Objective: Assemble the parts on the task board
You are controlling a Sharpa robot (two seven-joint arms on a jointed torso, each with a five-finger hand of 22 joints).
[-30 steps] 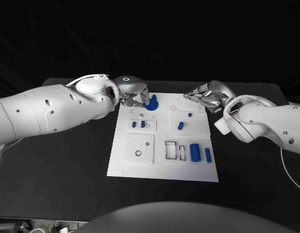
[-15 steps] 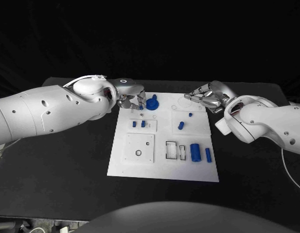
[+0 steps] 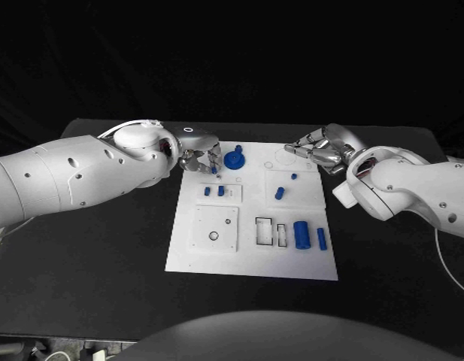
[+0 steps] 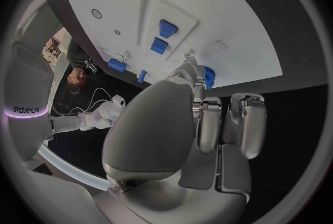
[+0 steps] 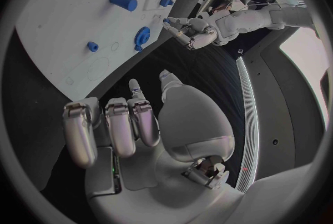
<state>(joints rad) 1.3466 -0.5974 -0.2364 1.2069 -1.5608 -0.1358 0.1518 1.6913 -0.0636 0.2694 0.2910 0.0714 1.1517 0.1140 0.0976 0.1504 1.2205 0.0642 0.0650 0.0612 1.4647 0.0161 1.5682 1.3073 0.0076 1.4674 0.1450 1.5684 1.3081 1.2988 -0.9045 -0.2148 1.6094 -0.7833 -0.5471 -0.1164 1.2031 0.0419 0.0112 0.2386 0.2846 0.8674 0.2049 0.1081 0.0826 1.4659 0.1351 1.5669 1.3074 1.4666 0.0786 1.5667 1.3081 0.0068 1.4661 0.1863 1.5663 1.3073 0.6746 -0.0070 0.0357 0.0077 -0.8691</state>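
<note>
The left hand (image 3: 197,150) is seen at the task board's (image 3: 256,259) far left corner, fingers curled in, a small blue peg gripped, just beside the round blue part (image 3: 235,160) but apart from it. The right hand (image 3: 320,148) is held at the far right corner, fingers curled on nothing. The board is laid mid black table (image 3: 80,248). From the board's centre, two small blue parts (image 3: 213,192) are found at ten o'clock, a peg (image 3: 280,194) at two, two cylinders (image 3: 310,236) at four.
</note>
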